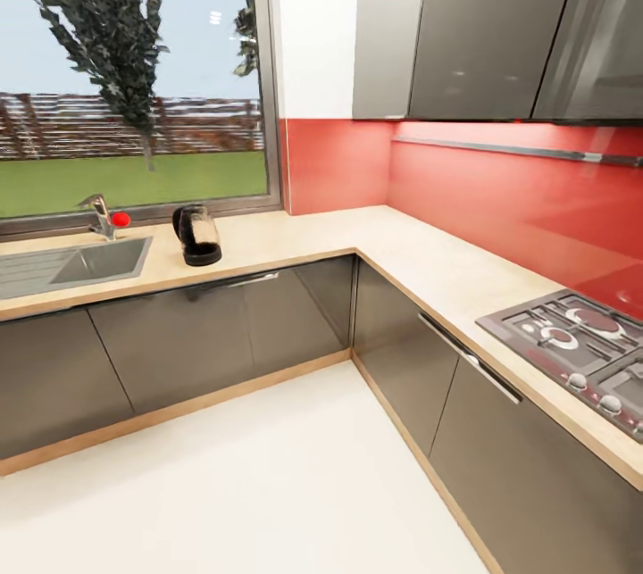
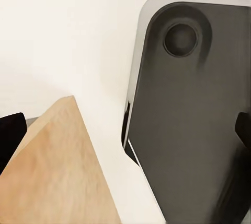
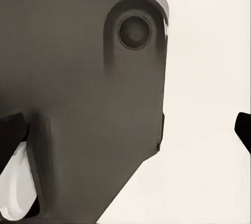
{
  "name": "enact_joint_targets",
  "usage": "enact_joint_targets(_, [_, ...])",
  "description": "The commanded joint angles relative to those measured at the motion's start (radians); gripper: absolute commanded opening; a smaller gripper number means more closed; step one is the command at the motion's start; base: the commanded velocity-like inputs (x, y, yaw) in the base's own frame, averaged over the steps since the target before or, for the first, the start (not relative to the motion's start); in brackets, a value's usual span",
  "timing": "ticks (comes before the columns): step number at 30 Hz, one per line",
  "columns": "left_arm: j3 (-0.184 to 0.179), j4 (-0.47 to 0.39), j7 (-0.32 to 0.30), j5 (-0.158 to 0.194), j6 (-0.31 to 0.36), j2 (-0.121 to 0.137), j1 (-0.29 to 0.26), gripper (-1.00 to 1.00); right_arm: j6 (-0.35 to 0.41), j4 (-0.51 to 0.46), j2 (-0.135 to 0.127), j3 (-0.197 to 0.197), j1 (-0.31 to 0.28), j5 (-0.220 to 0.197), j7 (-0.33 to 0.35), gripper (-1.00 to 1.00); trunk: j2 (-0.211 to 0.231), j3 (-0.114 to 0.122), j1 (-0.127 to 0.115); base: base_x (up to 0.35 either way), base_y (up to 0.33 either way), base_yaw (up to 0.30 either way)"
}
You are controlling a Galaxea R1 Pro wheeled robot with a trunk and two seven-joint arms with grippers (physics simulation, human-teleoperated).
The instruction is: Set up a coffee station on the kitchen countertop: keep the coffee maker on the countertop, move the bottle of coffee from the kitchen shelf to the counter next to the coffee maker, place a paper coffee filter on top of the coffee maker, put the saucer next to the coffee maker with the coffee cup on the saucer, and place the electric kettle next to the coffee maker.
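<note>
Dark fingertips (image 2: 11, 132) at the margins of both wrist views look over the robot's own grey base (image 3: 78, 104) and pale floor (image 1: 268, 485), and whether either gripper is spread or closed I cannot tell. Farther out, the electric kettle (image 1: 197, 235) stands on the countertop (image 1: 295, 239) just beside the sink (image 1: 89, 263), under the window. With the arms low, I judge that driving in could knock a wrist against the cabinets (image 1: 223, 324) or nudge the kettle.
</note>
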Motion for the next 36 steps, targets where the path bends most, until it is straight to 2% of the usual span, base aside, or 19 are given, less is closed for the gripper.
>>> enact_joint_targets(1, [0.002, 0.0, 0.0, 0.009, -0.002, 0.0, 0.0, 1.0, -0.004, 0.0, -0.004, 0.0, -0.001, 0.001, 0.0, 1.0, 0.007, 0.002, -0.004, 0.0, 0.0, 0.0])
enact_joint_targets(6, [0.002, 0.0, 0.0, 0.009, -0.002, 0.0, 0.0, 1.0, -0.037, 0.0, -0.012, 0.0, 0.0, 0.001, 0.0, 1.0, 0.042, 0.018, -0.023, 0.0, 0.0, 0.0])
enact_joint_targets(17, [0.002, 0.0, 0.0, 0.008, -0.002, -0.003, 0.0, 1.0, -0.061, -0.025, -0.012, 0.0, -0.001, -0.001, 0.0, 1.0, 0.119, 0.052, -0.065, 0.0, 0.0, 0.0])
enact_joint_targets(36, [0.002, 0.0, 0.001, 0.009, -0.002, -0.004, 0.0, 1.0, -0.066, -0.058, -0.012, -0.001, -0.001, -0.001, 0.001, 1.0, 0.252, 0.112, -0.138, 0.0, 0.0, 0.0])
